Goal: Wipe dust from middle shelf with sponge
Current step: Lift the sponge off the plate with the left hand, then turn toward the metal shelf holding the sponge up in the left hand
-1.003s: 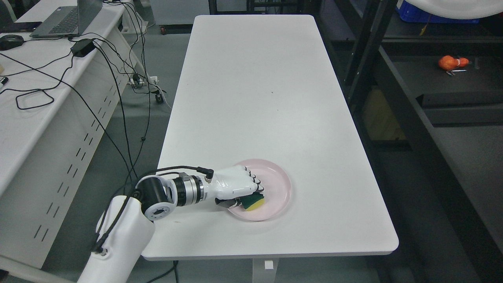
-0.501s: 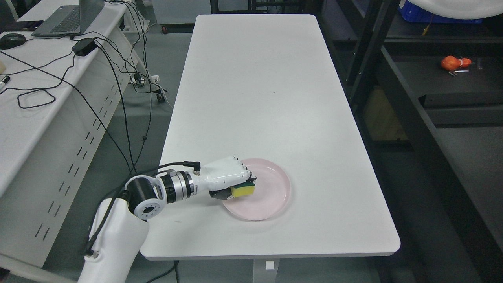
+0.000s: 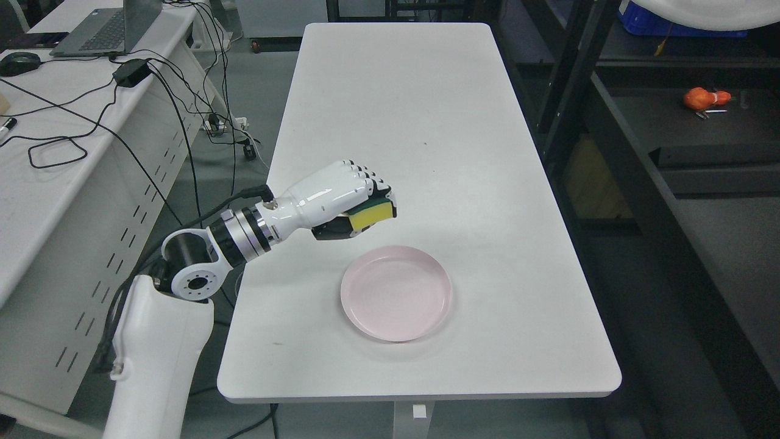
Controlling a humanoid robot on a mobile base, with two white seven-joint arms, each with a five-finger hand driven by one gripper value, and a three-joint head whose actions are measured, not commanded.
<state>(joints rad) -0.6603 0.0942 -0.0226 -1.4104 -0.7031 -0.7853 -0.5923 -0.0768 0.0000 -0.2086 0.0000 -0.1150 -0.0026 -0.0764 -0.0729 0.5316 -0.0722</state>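
Left hand (image 3: 334,198) fingers curled tight around sponge (image 3: 368,214), held above white table (image 3: 426,122), just beyond pink plate (image 3: 396,300).

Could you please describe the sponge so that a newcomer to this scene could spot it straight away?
Start at the long white table and find the empty pink plate near its front edge. Above the plate's left side, the left hand grips the sponge: a yellow block with a dark green top.
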